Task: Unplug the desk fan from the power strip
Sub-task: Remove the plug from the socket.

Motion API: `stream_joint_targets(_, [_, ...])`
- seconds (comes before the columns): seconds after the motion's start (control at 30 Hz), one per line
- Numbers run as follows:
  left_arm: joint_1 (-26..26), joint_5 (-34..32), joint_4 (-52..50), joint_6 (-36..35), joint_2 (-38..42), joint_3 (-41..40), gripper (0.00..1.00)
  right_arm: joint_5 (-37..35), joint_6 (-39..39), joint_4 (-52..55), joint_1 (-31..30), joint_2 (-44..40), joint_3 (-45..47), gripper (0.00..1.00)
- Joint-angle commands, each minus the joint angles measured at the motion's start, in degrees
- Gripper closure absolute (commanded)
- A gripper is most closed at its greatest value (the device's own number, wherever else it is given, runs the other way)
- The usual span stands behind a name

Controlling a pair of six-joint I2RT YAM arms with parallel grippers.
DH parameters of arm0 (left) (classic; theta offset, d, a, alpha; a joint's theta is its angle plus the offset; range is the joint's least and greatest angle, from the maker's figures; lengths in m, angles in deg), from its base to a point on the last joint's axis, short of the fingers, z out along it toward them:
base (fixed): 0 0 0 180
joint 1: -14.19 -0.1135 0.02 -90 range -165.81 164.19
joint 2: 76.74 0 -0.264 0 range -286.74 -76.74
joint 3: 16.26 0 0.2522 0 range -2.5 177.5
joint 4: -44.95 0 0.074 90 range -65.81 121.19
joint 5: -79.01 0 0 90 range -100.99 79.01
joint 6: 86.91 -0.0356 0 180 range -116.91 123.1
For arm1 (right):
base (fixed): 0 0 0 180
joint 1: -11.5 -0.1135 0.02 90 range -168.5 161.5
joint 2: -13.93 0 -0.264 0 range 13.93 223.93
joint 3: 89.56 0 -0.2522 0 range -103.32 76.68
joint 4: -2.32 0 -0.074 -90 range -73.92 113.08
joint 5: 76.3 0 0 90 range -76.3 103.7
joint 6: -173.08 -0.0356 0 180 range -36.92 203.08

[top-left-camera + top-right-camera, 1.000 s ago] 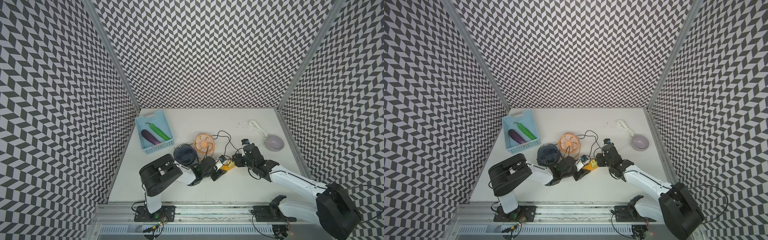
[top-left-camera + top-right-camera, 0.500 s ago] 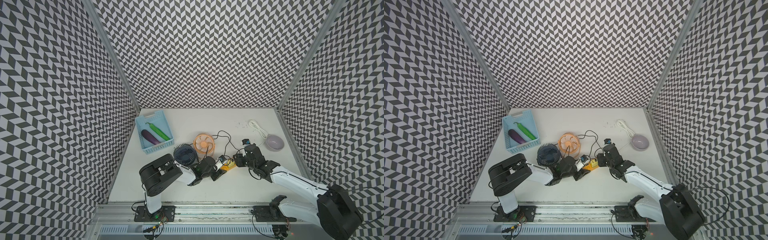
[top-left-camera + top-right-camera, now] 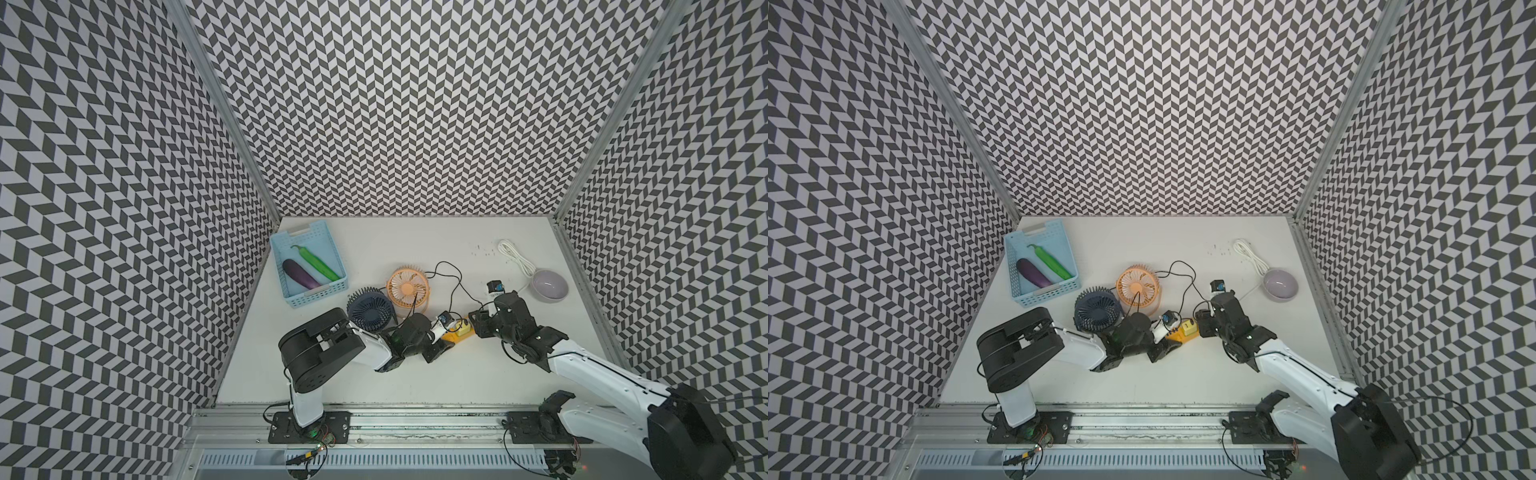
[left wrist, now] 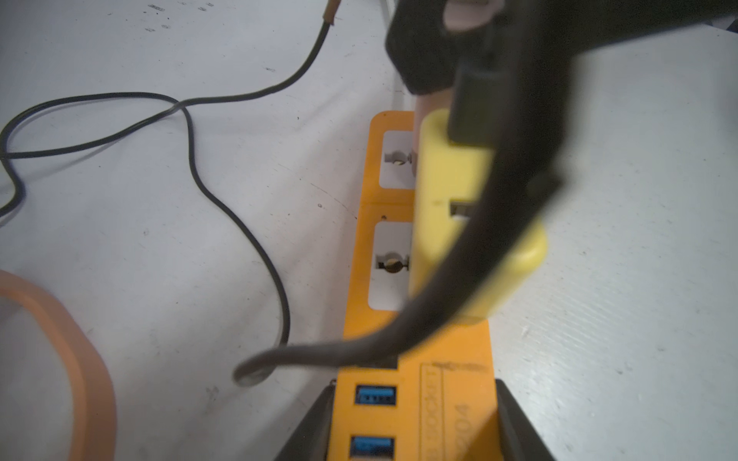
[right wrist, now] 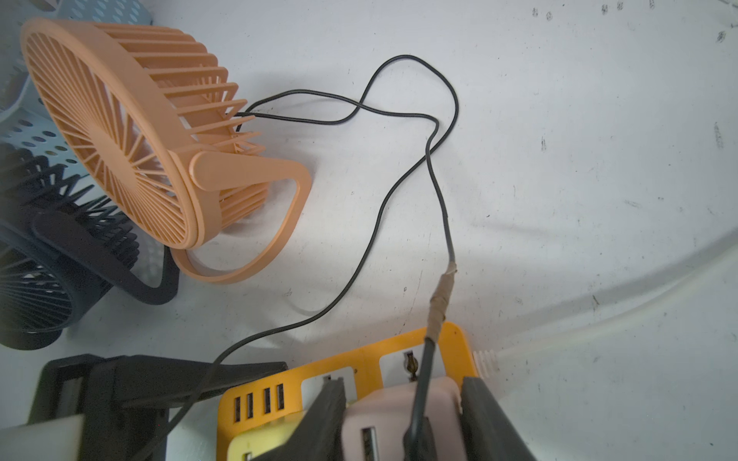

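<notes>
The orange-yellow power strip (image 3: 454, 337) (image 4: 415, 383) lies flat near the table's middle. My left gripper (image 3: 441, 340) (image 4: 413, 433) is shut on its USB end. A yellow adapter (image 4: 471, 223) and a pink adapter (image 5: 399, 415) sit in its sockets. My right gripper (image 3: 478, 326) (image 5: 404, 425) is shut on the pink adapter, which carries a black plug with a taped black cable (image 5: 441, 295). That cable runs back toward the orange desk fan (image 3: 407, 286) (image 5: 131, 131). A second black cable (image 5: 359, 255) passes over the left gripper.
A navy fan (image 3: 370, 309) stands touching the orange one, close to the left arm. A blue basket (image 3: 318, 293) with an aubergine and a green vegetable sits at the back left. At the right are a lilac bowl (image 3: 549, 296) and the strip's white cord (image 3: 515, 257).
</notes>
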Motion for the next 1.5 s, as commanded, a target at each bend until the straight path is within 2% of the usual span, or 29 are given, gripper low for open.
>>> stream_joint_targets(0.0, [-0.4,-1.1,-1.2,1.1,-0.6,1.1,0.82,2.4,0.0,-5.7,-1.9,-0.3,-0.2,0.71])
stream_joint_targets(0.3, [-0.4,-1.0,-1.8,1.0,-1.0,1.7,0.82,4.0,1.2,-6.8,-3.9,0.3,-0.9,0.72])
stream_joint_targets(0.4, [-0.4,-1.1,-1.9,1.0,-1.1,1.7,0.82,0.8,-0.7,-5.7,-3.9,-0.3,-1.3,0.72])
stream_joint_targets(0.47, [-0.4,-1.2,-1.9,1.0,-1.0,1.4,0.82,-1.0,-2.0,-4.6,-2.8,-0.6,-1.7,0.72])
stream_joint_targets(0.6, [-0.4,-1.1,-1.9,1.0,-1.2,1.4,0.82,2.7,-3.7,-4.4,1.2,-0.2,-1.2,0.72])
stream_joint_targets(0.73, [-0.4,-1.2,-1.8,0.9,-1.1,1.4,0.82,3.2,-3.5,-3.8,1.8,0.4,-1.5,0.73])
stream_joint_targets(1.1, [-0.4,-1.1,-1.6,1.0,-1.6,1.6,0.82,2.2,-0.3,-3.5,-2.7,0.3,-2.9,0.74])
stream_joint_targets(1.2, [-0.4,-1.0,-1.7,1.0,-1.5,1.5,0.82,0.5,-1.4,-3.1,-2.7,0.3,-3.1,0.74])
stream_joint_targets(1.3, [-0.4,-1.2,-1.7,1.0,-1.4,1.4,0.82,-0.1,-3.0,-2.8,-1.6,-0.2,-3.1,0.74])
stream_joint_targets(1.47, [-0.4,-1.2,-1.7,1.1,-1.1,1.2,0.82,3.3,-3.9,-1.9,1.7,0.3,-3.1,0.74])
